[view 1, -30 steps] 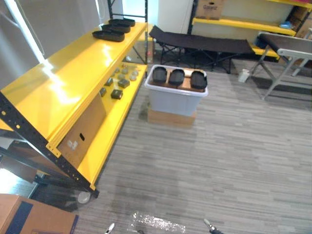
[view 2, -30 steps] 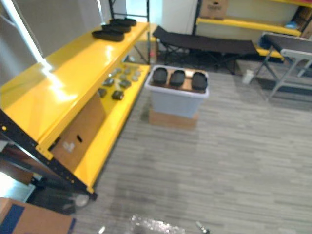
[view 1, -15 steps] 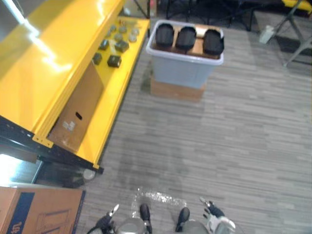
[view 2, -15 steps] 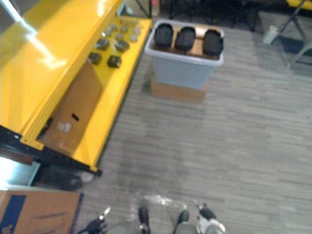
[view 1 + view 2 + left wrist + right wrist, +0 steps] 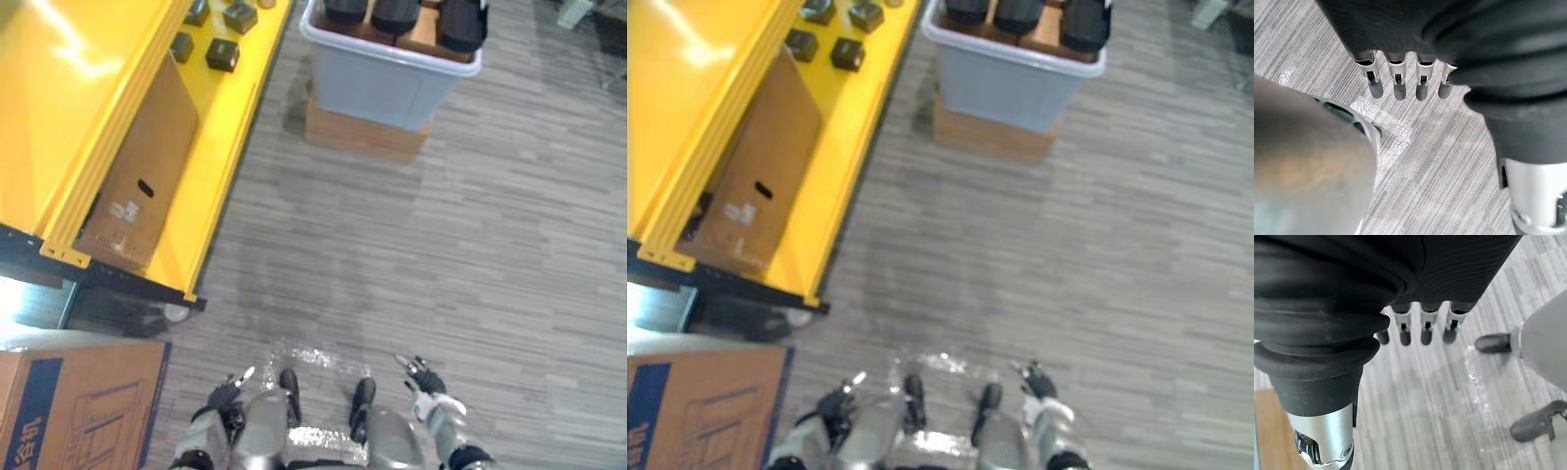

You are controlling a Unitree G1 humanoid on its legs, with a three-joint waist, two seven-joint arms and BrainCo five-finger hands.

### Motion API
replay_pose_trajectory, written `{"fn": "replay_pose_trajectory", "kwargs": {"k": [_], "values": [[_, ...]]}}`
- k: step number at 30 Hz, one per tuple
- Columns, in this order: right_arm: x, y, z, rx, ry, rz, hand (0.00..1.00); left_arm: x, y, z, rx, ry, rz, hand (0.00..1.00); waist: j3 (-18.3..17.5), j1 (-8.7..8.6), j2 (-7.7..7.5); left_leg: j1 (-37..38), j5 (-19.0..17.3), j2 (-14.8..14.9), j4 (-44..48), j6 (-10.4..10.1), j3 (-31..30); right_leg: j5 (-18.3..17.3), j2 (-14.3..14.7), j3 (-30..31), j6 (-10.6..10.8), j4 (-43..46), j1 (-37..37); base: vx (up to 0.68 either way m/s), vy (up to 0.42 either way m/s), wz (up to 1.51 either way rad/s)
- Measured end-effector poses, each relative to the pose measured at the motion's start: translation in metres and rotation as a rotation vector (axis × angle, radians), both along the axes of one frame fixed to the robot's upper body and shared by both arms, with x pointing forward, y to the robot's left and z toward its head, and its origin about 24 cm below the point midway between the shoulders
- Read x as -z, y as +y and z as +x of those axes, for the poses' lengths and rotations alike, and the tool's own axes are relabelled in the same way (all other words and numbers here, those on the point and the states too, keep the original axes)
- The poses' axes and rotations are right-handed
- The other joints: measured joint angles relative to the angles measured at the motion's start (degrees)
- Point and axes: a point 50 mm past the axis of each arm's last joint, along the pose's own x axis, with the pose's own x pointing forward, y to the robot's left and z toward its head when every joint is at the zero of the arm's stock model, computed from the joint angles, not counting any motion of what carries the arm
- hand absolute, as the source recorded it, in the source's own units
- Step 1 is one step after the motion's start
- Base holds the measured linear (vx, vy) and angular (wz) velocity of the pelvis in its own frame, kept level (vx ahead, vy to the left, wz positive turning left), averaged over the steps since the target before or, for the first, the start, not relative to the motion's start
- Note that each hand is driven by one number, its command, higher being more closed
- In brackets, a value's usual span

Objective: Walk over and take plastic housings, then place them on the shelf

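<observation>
Left hand (image 5: 227, 394) at 7 o'clock, right hand (image 5: 423, 382) at 5 o'clock: both hang with fingers straight and loose, holding nothing. Housings (image 5: 396, 12) lie in bin (image 5: 387, 86) at 12 o'clock, atop a box (image 5: 361, 135). Shelf (image 5: 69, 117) at 10 o'clock; floor (image 5: 392, 255) between.
</observation>
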Motion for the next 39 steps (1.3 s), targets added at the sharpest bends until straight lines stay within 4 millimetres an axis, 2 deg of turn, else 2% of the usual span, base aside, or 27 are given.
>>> {"fn": "replay_pose_trajectory", "kwargs": {"k": [2,6,9,11,15,18,22,24,25,27,29,30,31,32,34,35,37,39], "values": [[0.003,0.000,-0.006,0.006,0.018,0.004,0.00,0.001,0.000,-0.001,-0.013,0.010,0.013,0.00,0.0,-0.26,0.03,0.4,-0.1,0.2,-0.1,-0.1,-0.8,-0.3,0.4,-0.3,0.4,-0.3,0.9,-0.05,-0.046,0.10],[0.014,-0.002,-0.032,0.045,0.088,0.027,0.00,0.004,0.002,-0.010,-0.041,0.023,0.031,0.00,-0.4,-0.24,0.39,2.9,-0.1,0.6,-0.6,-0.2,-1.5,-0.4,0.8,-0.7,0.3,-0.4,3.3,-0.04,-0.027,0.07],[0.023,-0.004,-0.057,0.065,0.160,0.035,0.00,0.008,0.001,-0.020,-0.050,0.049,0.027,0.00,-2.2,-0.46,1.16,4.1,-0.1,0.4,-0.6,-0.2,-2.6,-0.4,0.9,-1.8,0.3,-0.6,5.3,-0.01,-0.004,0.15],[0.028,-0.004,-0.071,0.066,0.207,0.045,0.00,0.013,0.004,-0.036,-0.071,0.090,0.033,0.00,-4.9,-0.48,1.42,5.9,-0.1,0.2,-0.9,-0.2,-2.7,-0.4,0.9,-2.0,0.4,-1.5,7.5,0.01,0.017,0.06],[0.032,-0.003,-0.084,0.042,0.240,0.043,0.00,0.019,0.006,-0.055,-0.081,0.139,0.045,0.00,-8.8,-0.75,1.46,8.9,-0.1,-0.3,-2.2,-0.2,-4.0,-0.4,0.8,-3.5,0.5,-2.7,11.0,-0.02,0.012,0.15],[0.033,-0.002,-0.087,0.043,0.254,0.045,0.00,0.022,0.010,-0.070,-0.068,0.172,0.071,0.00,-11.3,-0.58,1.61,9.0,0.5,-0.4,-2.8,-0.2,-4.1,-0.4,0.4,-3.5,0.5,-3.1,10.9,-0.07,0.032,0.04],[0.034,-0.002,-0.088,0.032,0.268,0.040,0.00,0.027,0.013,-0.095,0.025,0.245,0.137,0.00,-12.4,-0.68,1.56,9.0,2.1,-1.4,-6.1,-0.5,-3.8,0.1,-0.1,-3.3,1.0,-4.2,9.8,-0.05,0.028,-0.02],[0.035,-0.002,-0.090,0.035,0.285,0.044,0.00,0.028,0.013,-0.103,0.022,0.278,0.131,0.00,-12.2,-0.67,1.20,8.3,2.0,-1.2,-5.6,-0.4,-3.5,0.4,-0.1,-2.9,1.0,-4.2,9.1,-0.01,0.037,-0.09],[0.034,-0.003,-0.089,0.043,0.290,0.040,0.00,0.029,0.014,-0.106,0.022,0.302,0.124,0.00,-12.1,-0.80,1.17,6.4,0.8,-0.6,-2.7,-0.1,-3.5,0.1,0.0,-2.6,1.1,-2.9,7.7,-0.01,0.041,-0.06],[0.034,-0.005,-0.088,0.056,0.289,0.039,0.00,0.030,0.014,-0.107,0.025,0.322,0.120,0.00,-11.9,-1.02,1.17,3.1,-1.9,0.7,2.5,0.0,-3.4,-1.4,0.0,-1.8,1.7,1.8,4.6,-0.02,0.056,-0.10],[0.032,-0.005,-0.080,0.077,0.266,0.055,0.00,0.029,0.015,-0.102,0.034,0.328,0.123,0.00,-9.3,-1.35,1.64,2.1,-5.4,3.2,8.2,0.7,-3.2,-2.3,0.1,0.1,2.5,12.8,0.5,-0.04,0.117,-0.22],[0.031,-0.005,-0.077,0.090,0.254,0.066,0.00,0.027,0.020,-0.096,0.035,0.311,0.137,0.00,-7.5,-1.48,1.44,2.4,-6.7,4.4,9.7,1.1,-3.0,-3.5,0.0,0.9,1.5,18.3,-2.2,-0.07,0.112,-0.21],[0.031,-0.004,-0.076,0.087,0.255,0.073,0.00,0.026,0.022,-0.093,0.033,0.305,0.141,0.00,-7.2,-1.44,0.67,2.5,-7.2,4.8,10.3,1.0,-3.0,-4.2,0.1,1.2,0.9,19.0,-3.2,-0.05,0.040,-0.16],[0.032,-0.001,-0.078,0.090,0.258,0.093,0.00,0.024,0.028,-0.087,0.030,0.289,0.158,0.00,-6.7,-1.24,-0.48,2.7,-7.9,5.8,11.0,0.6,-2.9,-4.8,0.4,1.3,1.5,17.9,-4.7,0.03,-0.054,-0.17],[0.033,-0.001,-0.081,0.094,0.260,0.105,0.00,0.022,0.028,-0.076,0.016,0.259,0.153,0.00,-6.7,-1.18,-0.58,2.1,-9.1,8.2,12.4,-0.2,-2.8,-4.0,2.1,1.3,2.4,10.7,-6.7,0.05,-0.060,-0.20],[0.033,-0.001,-0.082,0.100,0.253,0.119,0.00,0.020,0.027,-0.069,0.020,0.242,0.156,0.00,-6.6,-1.05,-0.44,1.6,-10.1,9.3,13.5,-0.8,-2.7,-1.7,2.9,1.3,2.6,4.8,-7.5,0.07,-0.034,-0.21],[0.035,-0.005,-0.094,0.123,0.276,0.128,0.00,0.018,0.027,-0.060,0.009,0.217,0.160,0.00,-6.6,-1.05,-0.44,2.0,-12.6,10.3,15.7,-2.3,-2.6,0.9,2.7,1.3,1.6,1.5,-8.6,0.14,-0.068,-0.10],[0.038,-0.004,-0.110,0.111,0.327,0.129,0.00,0.014,0.025,-0.048,-0.002,0.168,0.160,0.00,-6.7,-0.71,-0.50,3.0,-14.1,10.3,16.4,-4.2,-3.0,1.4,2.3,1.4,0.6,1.6,-8.6,0.27,-0.150,0.13]]}}
